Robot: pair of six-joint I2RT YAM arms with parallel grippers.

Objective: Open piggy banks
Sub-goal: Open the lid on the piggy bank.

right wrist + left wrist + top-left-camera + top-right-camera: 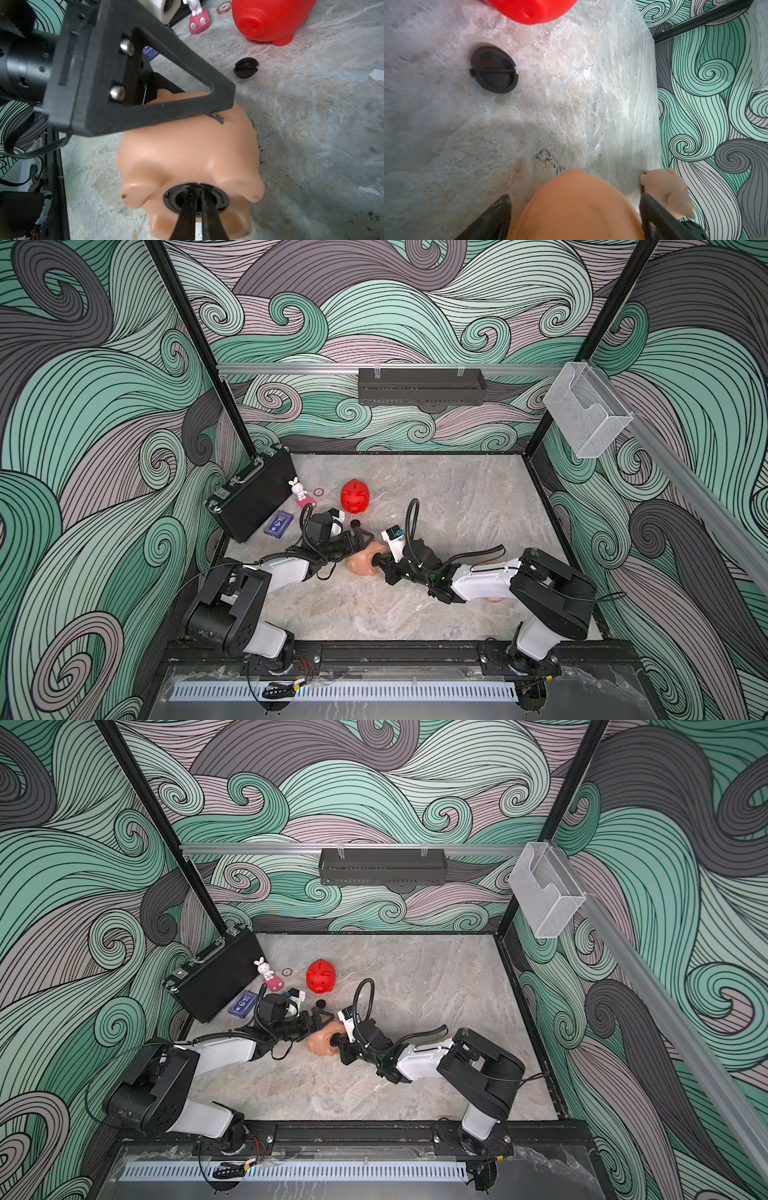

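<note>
A peach-pink piggy bank point(362, 562) point(320, 1044) point(187, 149) lies mid-table on its side. My left gripper point(368, 549) point(575, 199) is shut on its body, one finger over it. My right gripper point(379, 560) point(199, 193) is shut on the ridge of the black belly plug point(176, 198) still seated in this pig. The red piggy bank point(354, 496) point(320, 976) point(270, 20) stands upright behind them, and a loose black plug point(355, 524) point(494, 69) point(245, 68) lies on the table between them. Another peach-pink piggy bank point(666, 191) point(494, 598) is mostly hidden under my right arm.
A black case point(253, 497) leans at the left wall. By it are a white rabbit figurine point(298, 489), a poker chip point(319, 491) and a blue card point(278, 524). A black basket point(422, 386) and a clear bin point(586, 410) hang on the rails.
</note>
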